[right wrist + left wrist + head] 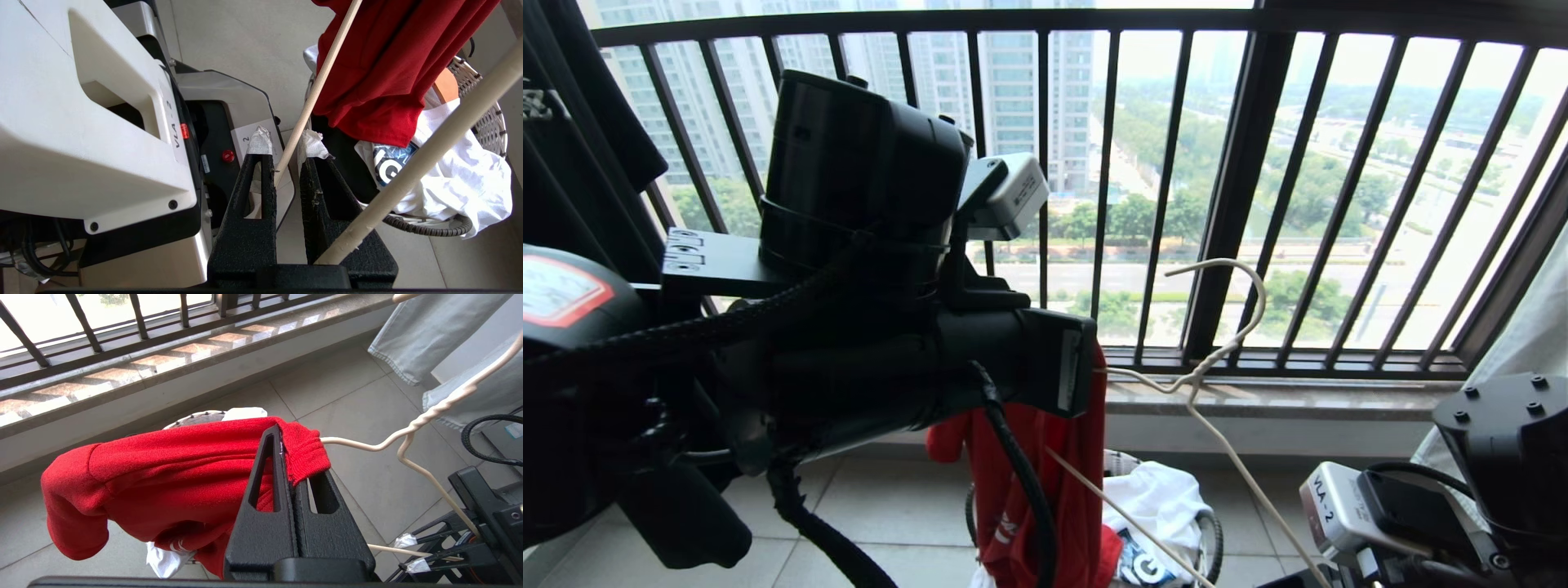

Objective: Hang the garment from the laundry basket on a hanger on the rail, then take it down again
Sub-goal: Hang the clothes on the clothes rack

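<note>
Holding white clothes: laundry basket [486,122]

A: What lettering do we read here?

B: "VLA - 2" on the white wrist-camera housing [1331,502] at four o'clock of the head view, and on the robot's white body panel [81,122]; "2" on a white sticker [249,139] beside the red button [228,155].

daylit barred window [1258,188], tiled floor [351,400]
</note>
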